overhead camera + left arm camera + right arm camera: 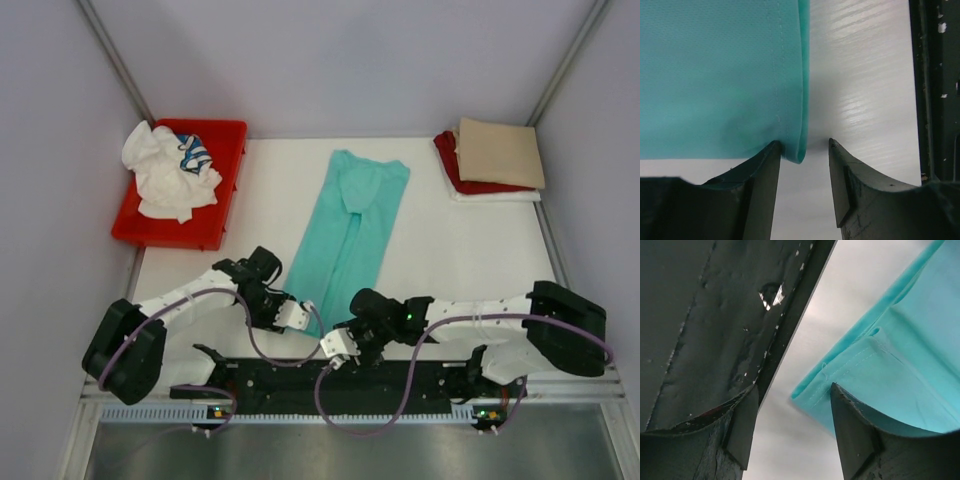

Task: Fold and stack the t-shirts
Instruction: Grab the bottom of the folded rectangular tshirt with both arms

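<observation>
Top external view: the teal t-shirt [350, 225] lies flat on the counter [460, 250], folded into a long strip running from near the back wall toward the near edge, its hem ending between the two arms. The left gripper [300, 316] sits low at the hem's left corner. The left wrist view shows its jaws released, with the stitched corner of the teal t-shirt [715, 75] reaching into the gap and touching one finger [767, 170]. The right gripper [335, 347] sits at the near edge by the hem's other corner. The right wrist view shows its jaws likewise released, the teal corner [900, 355] lying in the gap, one finger [850, 425] over the cloth. At the far right corner a folded tan t-shirt [500, 150] rests on a dark red t-shirt [447, 160], with a white layer [500, 196] beneath. At the far left corner the red tray [225, 185] holds a crumpled white t-shirt [165, 175] and the striped t-shirt [195, 152].
</observation>
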